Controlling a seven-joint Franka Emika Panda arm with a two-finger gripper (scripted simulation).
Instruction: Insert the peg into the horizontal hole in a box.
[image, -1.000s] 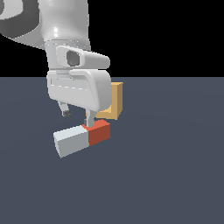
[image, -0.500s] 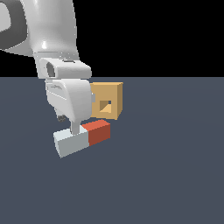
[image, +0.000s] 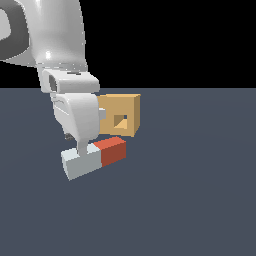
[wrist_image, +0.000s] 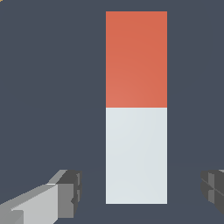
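Peg (image: 95, 157) outside box (image: 120, 115); hole (image: 120, 120) vacant.

**Lighting and render quality**

Even, diffuse illumination; sharp focus, no blur or edge distortion. A soft highlight sits on the arm (image: 55, 45) toward 11 o'clock. The floor (image: 200, 200) shows no distinct cast shadows. Black backdrop above the horizon.

Peg (image: 95, 157) flat, box (image: 120, 115) behind — hole (image: 120, 121) empty
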